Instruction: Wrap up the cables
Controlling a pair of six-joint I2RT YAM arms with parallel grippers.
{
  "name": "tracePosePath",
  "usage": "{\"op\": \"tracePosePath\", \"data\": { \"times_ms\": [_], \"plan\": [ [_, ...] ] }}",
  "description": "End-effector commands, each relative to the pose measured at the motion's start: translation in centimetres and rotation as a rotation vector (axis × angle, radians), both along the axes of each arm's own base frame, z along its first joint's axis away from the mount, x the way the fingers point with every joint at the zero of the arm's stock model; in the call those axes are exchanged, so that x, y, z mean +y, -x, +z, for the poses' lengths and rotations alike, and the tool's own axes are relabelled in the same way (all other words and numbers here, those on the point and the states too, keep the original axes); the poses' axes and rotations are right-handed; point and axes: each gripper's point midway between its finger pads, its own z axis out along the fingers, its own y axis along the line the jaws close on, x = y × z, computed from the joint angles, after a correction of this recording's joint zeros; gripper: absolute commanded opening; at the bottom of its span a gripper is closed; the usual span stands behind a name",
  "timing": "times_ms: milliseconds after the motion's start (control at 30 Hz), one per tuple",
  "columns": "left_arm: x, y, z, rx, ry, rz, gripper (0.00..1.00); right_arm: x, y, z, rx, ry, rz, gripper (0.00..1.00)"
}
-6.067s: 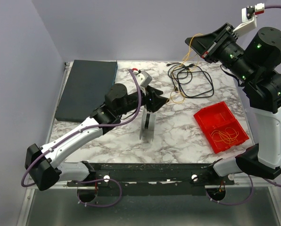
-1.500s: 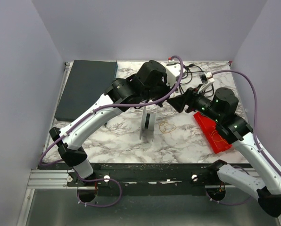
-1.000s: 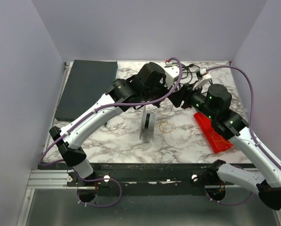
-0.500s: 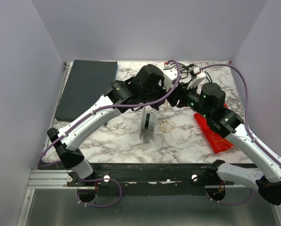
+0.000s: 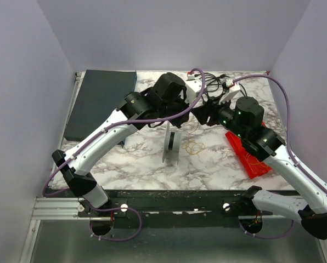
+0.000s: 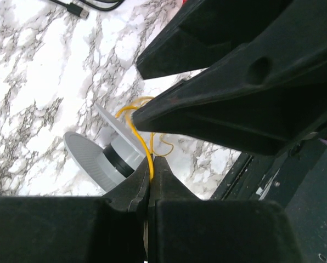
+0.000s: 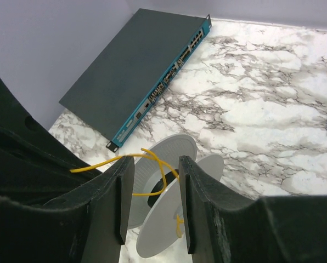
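The cable is a thin yellow-orange strand. My left gripper is shut on it above the grey spool. From there the strand runs down into a loose loop on the marble beside the spool. In the right wrist view the strand crosses the gap of my right gripper, which is open with its pads either side of it, just above the spool. The two grippers meet tip to tip over the table's middle, and the right gripper's fingers fill the left wrist view.
A dark flat network box lies at the back left. A thicker black cord with plugs lies at the back, behind the arms. A red tray holding more yellow loops sits at the right, partly under the right arm.
The right arm has swung left and in towards the left gripper, and its jaws have opened around the strand. The left arm has drifted slightly left, and its gripper has shut on the cable.
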Motion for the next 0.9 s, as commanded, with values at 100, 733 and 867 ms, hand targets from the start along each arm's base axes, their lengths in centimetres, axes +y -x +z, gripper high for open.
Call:
{"op": "tracePosePath", "data": {
  "times_ms": [100,733,867],
  "plan": [
    [1.4,0.3,1.4,-0.009,-0.001,-0.006,0.0,-1.2,1.4,1.5,-0.03,0.006,0.0,0.45],
    [2.0,-0.5,2.4,-0.038,-0.004,0.023,0.0,0.9,1.4,-5.4,0.085,0.093,0.082,0.44],
    [1.9,-0.5,2.0,-0.028,0.001,0.025,0.0,1.1,0.9,-5.1,0.075,0.079,0.062,0.44]
  ]
}}
